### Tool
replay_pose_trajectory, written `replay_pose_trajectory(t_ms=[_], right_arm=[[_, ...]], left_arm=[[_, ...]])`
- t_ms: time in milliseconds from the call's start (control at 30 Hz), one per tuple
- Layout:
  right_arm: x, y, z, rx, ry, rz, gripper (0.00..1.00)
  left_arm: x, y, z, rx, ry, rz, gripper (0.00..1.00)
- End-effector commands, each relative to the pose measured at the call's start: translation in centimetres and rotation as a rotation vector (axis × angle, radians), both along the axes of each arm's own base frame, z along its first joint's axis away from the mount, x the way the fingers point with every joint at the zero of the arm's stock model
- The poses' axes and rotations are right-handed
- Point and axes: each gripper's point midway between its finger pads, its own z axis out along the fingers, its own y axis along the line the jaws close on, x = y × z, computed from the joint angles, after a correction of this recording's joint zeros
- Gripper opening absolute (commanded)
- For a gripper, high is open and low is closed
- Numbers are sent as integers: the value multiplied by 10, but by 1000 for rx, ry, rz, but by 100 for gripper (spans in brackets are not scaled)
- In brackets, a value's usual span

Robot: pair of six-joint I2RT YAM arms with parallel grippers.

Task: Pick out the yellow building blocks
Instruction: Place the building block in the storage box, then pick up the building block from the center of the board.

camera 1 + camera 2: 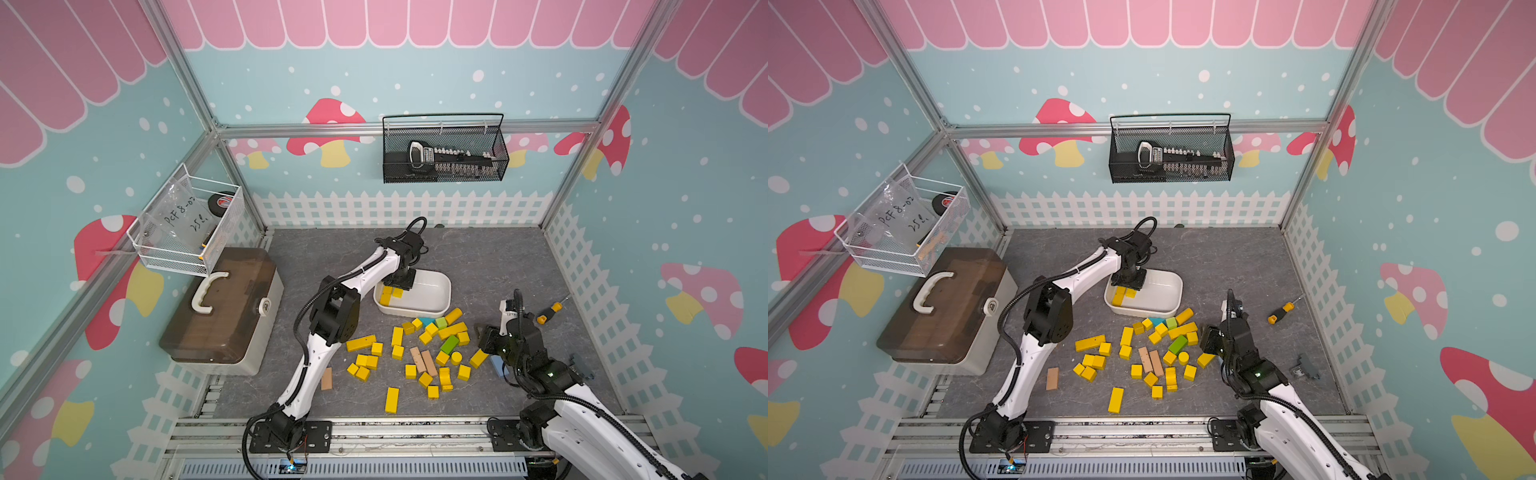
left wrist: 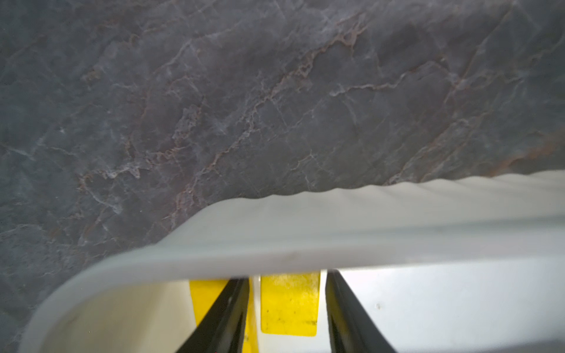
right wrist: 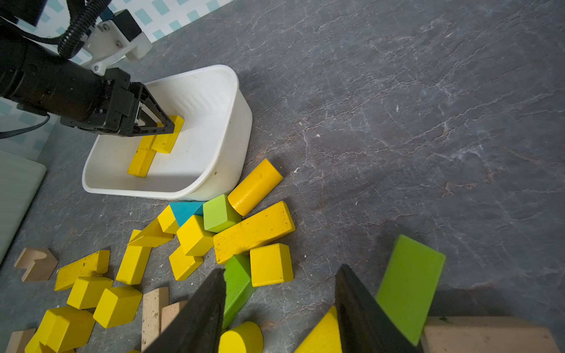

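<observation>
**Two yellow pieces in the tub, the rest on the table**

We see the left gripper point(image 3: 168, 123) reaching down into the white tub point(image 1: 446, 291). Its jaws stand slightly apart on either side of a short yellow block point(image 2: 289, 305), with a sliver of gap on both sides, so it grips nothing. That block rests against a long yellow bar point(image 3: 142, 159) on the tub floor.

Most of the yellow building blocks point(image 1: 397, 336) lie scattered on the grey table point(image 1: 498, 266), on the side of the tub nearer the arm bases. They are mixed with green blocks point(image 1: 449, 344), two tan bars point(image 1: 423, 360) and a teal piece point(image 3: 185, 211).

The right gripper point(image 1: 484, 338) hovers at the right edge of that scatter. Its jaws are moderately wide and empty, and a yellow cube point(image 3: 270, 264) lies on the table below the gap between them.
</observation>
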Motion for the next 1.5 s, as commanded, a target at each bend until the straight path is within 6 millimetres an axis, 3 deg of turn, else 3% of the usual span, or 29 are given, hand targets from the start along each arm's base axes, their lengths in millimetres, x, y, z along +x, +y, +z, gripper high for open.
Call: replay_pose_trajectory(t_ms=[0, 233, 400, 533, 733, 867, 1067, 1467], right_arm=[[0, -2, -1, 18, -7, -15, 57], [0, -3, -2, 19, -6, -19, 58], [1, -2, -2, 19, -1, -16, 58], [0, -2, -2, 21, 0, -18, 58], [0, -2, -1, 21, 0, -17, 58], [2, -1, -4, 29, 12, -26, 58], [5, 0, -3, 24, 15, -23, 58], [3, -1, -2, 29, 7, -24, 58]], left_arm=[[5, 4, 17, -3, -30, 12, 52], [-7, -6, 74, -99, -111, -7, 51], [-37, -6, 107, -186, -154, -32, 47], [-73, 12, 113, -241, -162, -12, 47], [-125, 47, 92, -261, -131, 52, 56], [-149, 71, 73, -227, -130, 80, 65], [-165, 100, 38, -209, -104, 158, 64], [-181, 110, 1, -178, -32, 181, 59]])
